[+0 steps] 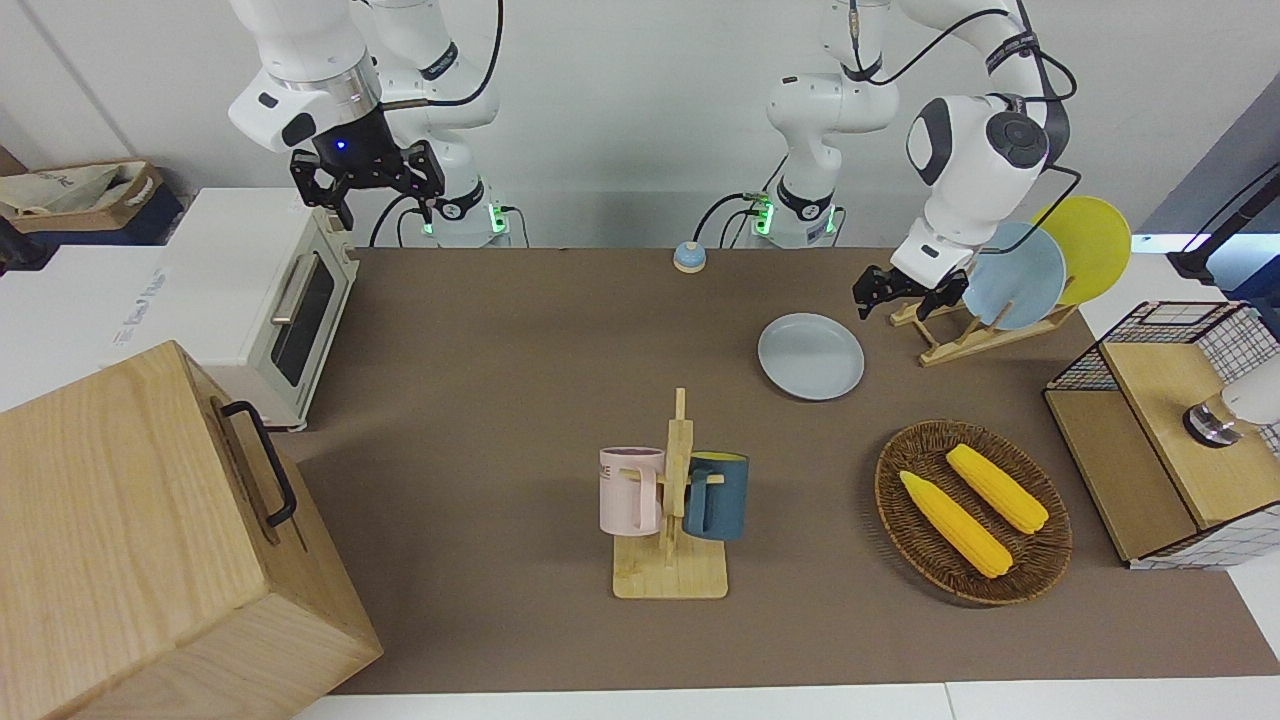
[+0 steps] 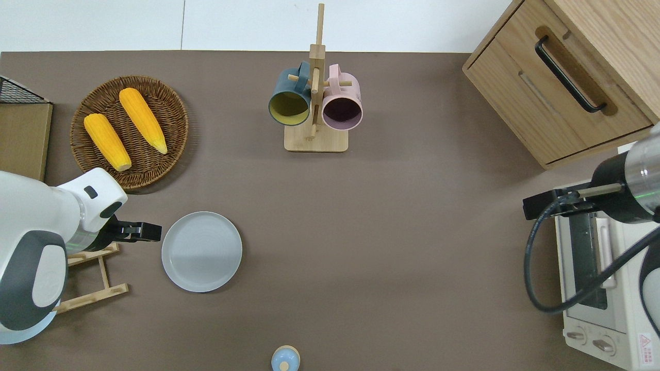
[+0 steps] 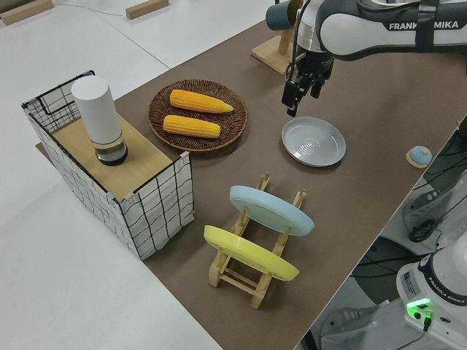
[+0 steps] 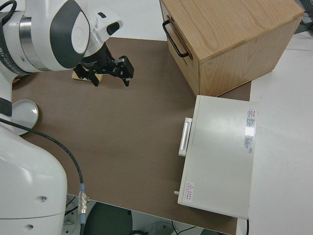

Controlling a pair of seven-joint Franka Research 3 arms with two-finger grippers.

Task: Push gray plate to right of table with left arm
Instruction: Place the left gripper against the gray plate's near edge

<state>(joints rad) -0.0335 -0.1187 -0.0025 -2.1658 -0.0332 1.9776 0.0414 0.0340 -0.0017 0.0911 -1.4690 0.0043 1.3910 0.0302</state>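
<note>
Overhead view: the left gripper (image 2: 149,232) hung just beside the gray plate (image 2: 201,251), toward the left arm's end of the table (image 2: 392,216); its fingers were spread. The right arm was parked.

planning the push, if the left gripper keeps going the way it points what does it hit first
Most likely the gray plate: the left gripper points at its near rim, beside it. Its height over the table is unclear, so it could pass above.
</note>
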